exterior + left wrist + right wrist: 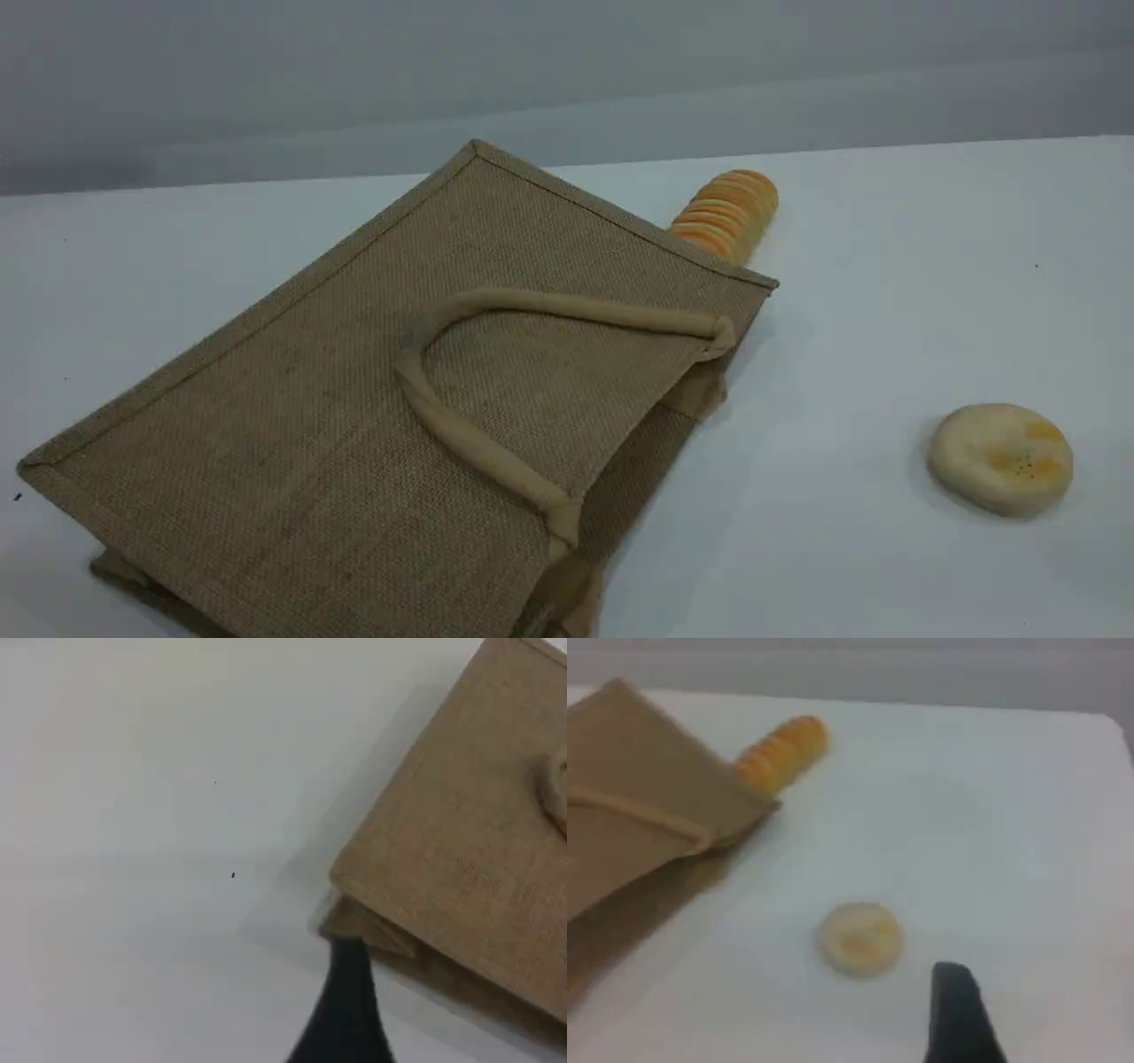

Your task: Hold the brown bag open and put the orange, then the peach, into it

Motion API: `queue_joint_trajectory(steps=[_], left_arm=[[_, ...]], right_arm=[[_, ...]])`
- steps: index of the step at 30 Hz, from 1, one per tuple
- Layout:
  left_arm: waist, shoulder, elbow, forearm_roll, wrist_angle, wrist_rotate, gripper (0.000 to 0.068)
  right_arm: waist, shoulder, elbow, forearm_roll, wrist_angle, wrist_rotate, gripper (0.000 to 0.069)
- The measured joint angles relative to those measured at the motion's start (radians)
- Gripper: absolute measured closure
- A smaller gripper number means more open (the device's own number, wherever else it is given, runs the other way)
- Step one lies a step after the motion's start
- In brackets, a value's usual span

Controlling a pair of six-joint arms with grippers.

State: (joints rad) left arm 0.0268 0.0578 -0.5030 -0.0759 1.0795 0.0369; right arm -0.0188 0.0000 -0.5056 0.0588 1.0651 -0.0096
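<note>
Jute-brown bag, 1 only, lies flat on table, 2 rope handles. We count 1 striped loaf just behind its far edge, 1 round bun well apart to the right. Left gripper near bag corner, right gripper near bun; we can't tell either's jaw state.
</note>
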Motion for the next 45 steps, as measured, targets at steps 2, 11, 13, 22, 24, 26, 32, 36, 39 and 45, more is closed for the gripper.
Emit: queue_joint_trajectory(steps=[2,11,13,22,24,26,32,36,39,45], left_arm=[[0.0,0.0,0.0,0.0,0.0,0.0,0.0143],[-0.013,-0.059,-0.001,-0.002,0.001,0.0,0.0143],[-0.013,-0.058,-0.001,-0.002,0.001,0.0,0.0143],[-0.071,-0.058,-0.001,-0.004,0.001,0.0,0.0143],[-0.07,-0.058,-0.001,-0.004,0.001,0.0,0.0143],[-0.07,-0.058,-0.001,-0.004,0.001,0.0,0.0143],[-0.07,-0.058,-0.001,-0.004,0.001,0.0,0.0143],[-0.07,-0.058,-0.001,-0.004,0.001,0.0,0.0143],[-0.07,-0.058,-0.001,-0.004,0.001,0.0,0.0143],[-0.07,-0.058,-0.001,-0.004,0.001,0.0,0.0143]], right_arm=[[-0.013,0.0,0.0,-0.002,0.0,0.0,0.0328],[-0.012,0.0,0.0,-0.002,0.0,0.0,0.0328],[-0.012,0.0,0.0,-0.002,0.0,0.0,0.0328],[-0.012,0.0,0.0,-0.002,0.001,0.0,0.0328],[-0.012,0.0,0.0,-0.002,0.001,0.0,0.0328],[-0.012,0.0,0.0,-0.002,0.001,0.0,0.0328],[-0.012,0.0,0.0,-0.002,0.001,-0.001,0.0328],[-0.012,0.0,0.0,-0.002,0.001,-0.001,0.0328],[-0.012,0.0,0.0,-0.002,0.001,0.0,0.0328],[-0.012,0.0,0.0,-0.002,0.001,0.001,0.0328]])
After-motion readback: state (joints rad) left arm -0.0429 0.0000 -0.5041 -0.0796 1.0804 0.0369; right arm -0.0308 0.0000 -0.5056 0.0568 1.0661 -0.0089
